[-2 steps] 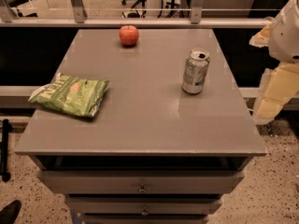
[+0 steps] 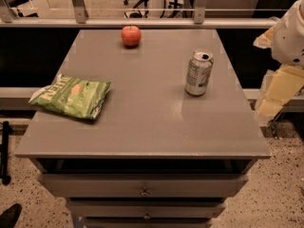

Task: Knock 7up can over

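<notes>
Pincer [image 2: 277, 95] right of upright 7up can [image 2: 198, 73]

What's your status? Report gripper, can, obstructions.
Gripper beyond right edge of table, apart from 7up can. Can upright, right side of table, not yet knocked. Apple at far edge, chip bag at left; neither in the path.

lettering on 7up can [image 2: 198, 73] and chip bag [image 2: 71, 97] unreadable, tool [image 2: 278, 93] beside right edge of table [image 2: 142, 127]

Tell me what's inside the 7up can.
The upright 7up can shows only a dark opening on top; contents are hidden. The gripper hangs beyond the right edge of the table.
</notes>
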You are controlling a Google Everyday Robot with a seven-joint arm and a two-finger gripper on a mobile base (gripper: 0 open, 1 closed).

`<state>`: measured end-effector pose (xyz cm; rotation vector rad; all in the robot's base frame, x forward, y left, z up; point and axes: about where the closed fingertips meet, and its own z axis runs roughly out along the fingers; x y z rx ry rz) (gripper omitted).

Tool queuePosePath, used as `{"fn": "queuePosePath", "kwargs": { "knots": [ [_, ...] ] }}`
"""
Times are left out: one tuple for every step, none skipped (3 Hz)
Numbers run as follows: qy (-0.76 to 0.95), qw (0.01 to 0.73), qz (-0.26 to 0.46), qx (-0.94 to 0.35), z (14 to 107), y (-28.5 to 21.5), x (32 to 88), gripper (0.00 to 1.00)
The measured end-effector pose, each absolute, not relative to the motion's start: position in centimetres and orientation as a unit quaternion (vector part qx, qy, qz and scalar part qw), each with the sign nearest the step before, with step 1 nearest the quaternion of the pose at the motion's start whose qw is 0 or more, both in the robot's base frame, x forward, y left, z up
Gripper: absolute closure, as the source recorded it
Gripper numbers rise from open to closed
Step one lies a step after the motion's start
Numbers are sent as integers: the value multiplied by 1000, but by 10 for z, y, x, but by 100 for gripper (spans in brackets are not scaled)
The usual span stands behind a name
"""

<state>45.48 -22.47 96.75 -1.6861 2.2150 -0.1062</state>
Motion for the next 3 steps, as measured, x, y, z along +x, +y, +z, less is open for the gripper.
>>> {"fn": "queuePosePath", "kwargs": {
  "knots": [
    [787, 237, -5, -569, 938, -247, 503, 0],
    [787, 287, 35, -545, 920, -253, 534, 0],
    [781, 335, 92, -519, 897, -241, 558, 0]
  ]
}}
